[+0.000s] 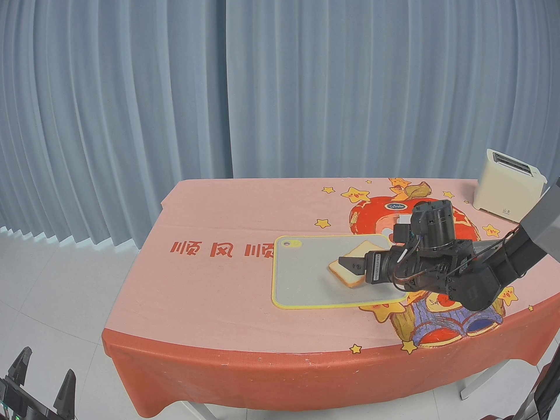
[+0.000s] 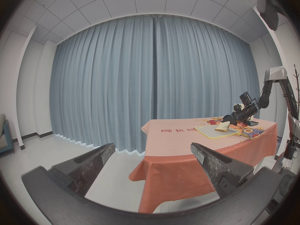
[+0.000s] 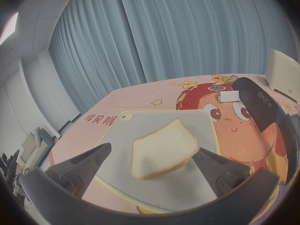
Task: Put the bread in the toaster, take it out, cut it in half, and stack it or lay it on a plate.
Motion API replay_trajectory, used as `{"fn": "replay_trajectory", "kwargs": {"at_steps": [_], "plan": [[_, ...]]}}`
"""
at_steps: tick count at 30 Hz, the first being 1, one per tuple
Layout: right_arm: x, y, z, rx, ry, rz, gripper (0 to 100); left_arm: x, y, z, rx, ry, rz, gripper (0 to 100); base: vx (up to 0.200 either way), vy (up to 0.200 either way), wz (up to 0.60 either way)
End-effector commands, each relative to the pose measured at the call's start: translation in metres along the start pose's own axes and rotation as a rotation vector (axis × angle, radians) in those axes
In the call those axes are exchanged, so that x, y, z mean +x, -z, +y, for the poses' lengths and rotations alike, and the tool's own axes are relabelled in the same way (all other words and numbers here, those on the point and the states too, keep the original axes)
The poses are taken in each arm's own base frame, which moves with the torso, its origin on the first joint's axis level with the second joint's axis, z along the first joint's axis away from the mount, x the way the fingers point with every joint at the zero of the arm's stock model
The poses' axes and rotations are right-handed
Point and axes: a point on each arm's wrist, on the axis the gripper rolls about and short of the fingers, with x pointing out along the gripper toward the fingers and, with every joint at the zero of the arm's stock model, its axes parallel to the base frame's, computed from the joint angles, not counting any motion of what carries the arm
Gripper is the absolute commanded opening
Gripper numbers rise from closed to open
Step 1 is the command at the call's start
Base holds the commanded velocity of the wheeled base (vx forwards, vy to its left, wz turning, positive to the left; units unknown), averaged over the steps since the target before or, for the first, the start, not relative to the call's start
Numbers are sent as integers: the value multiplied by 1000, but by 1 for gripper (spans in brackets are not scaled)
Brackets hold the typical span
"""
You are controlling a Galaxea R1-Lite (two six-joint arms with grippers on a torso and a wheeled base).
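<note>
A slice of white bread (image 1: pixel 354 265) lies tilted on the grey, yellow-rimmed cutting board (image 1: pixel 300 284) in the middle of the table. My right gripper (image 1: pixel 350 267) is low over the board and open, one finger on each side of the bread. In the right wrist view the bread (image 3: pixel 162 150) leans with one edge against one of the fingers (image 3: pixel 218 169), above the cutting board (image 3: pixel 118 135). The cream toaster (image 1: pixel 506 185) stands at the table's far right corner. My left gripper (image 1: pixel 48 364) hangs open and empty, off the table's left front.
A black knife blade (image 3: pixel 257 105) lies on the printed pink tablecloth between the board and the toaster (image 3: pixel 282 75). From the left wrist view the open left gripper (image 2: pixel 153 146) faces the table's front edge (image 2: pixel 187 160) across bare floor. Blue curtains hang behind.
</note>
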Motion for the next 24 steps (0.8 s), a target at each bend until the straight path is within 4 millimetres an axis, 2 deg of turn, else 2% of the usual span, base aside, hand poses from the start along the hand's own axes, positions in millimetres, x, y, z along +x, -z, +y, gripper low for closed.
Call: {"fn": "replay_trajectory", "kwargs": {"at_steps": [1, 7, 13, 24], "plan": [[0, -5, 6, 7, -9, -9, 100, 1, 5, 0, -2, 0, 18, 100, 0, 0, 0], [-8, -2, 1, 25, 64, 34, 100, 1, 5, 0, -2, 0, 18, 100, 0, 0, 0], [-9, 3, 8, 40, 55, 52, 100, 1, 5, 0, -2, 0, 18, 100, 0, 0, 0], [-5, 5, 7, 41, 87, 61, 100, 1, 5, 0, 0, 0, 18, 100, 0, 0, 0]]}}
